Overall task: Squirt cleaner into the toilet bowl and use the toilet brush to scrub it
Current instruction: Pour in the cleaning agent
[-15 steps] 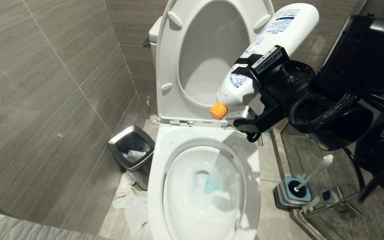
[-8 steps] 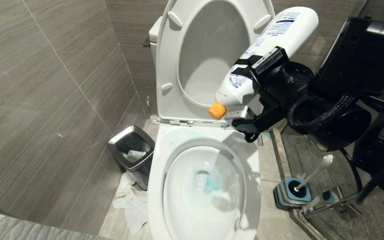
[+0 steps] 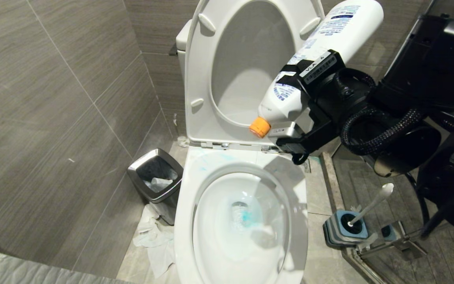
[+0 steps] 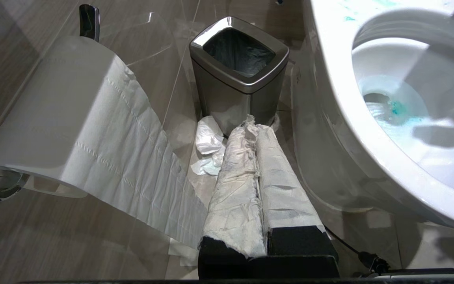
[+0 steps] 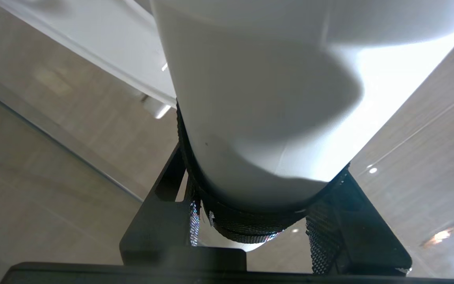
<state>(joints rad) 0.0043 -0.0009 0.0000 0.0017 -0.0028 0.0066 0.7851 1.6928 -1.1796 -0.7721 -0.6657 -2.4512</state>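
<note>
Turquoise-blue cleaner (image 3: 246, 217) pools around the drain at the bottom of the toilet bowl (image 3: 298, 221), with faint blue smears on the broad rim near the hinge. The seat and lid (image 3: 197, 79) stand raised against the tank. Above the rear right of the bowl, the right gripper (image 3: 296, 98) is clamped around the middle of a white cleaner bottle (image 3: 329, 35), which is tilted with its orange cap (image 3: 259, 127) pointing down and to the left; the cap hangs in front of the raised seat, above the back rim. In the right wrist view the bottle's white body (image 5: 258, 98) fills the space between the black fingers.

The toilet brush (image 3: 372, 204) leans in its blue-and-grey holder (image 3: 343, 228) on the floor to the right of the bowl, well apart from the gripper.

The left gripper (image 4: 256, 130), its fingers wrapped in white paper and pressed together, hangs low beside the bowl, pointing toward a chrome-rimmed bin (image 4: 239, 75). A toilet paper roll (image 4: 65, 118) hangs near it, and crumpled paper (image 3: 152, 240) lies on the floor by the bin.
</note>
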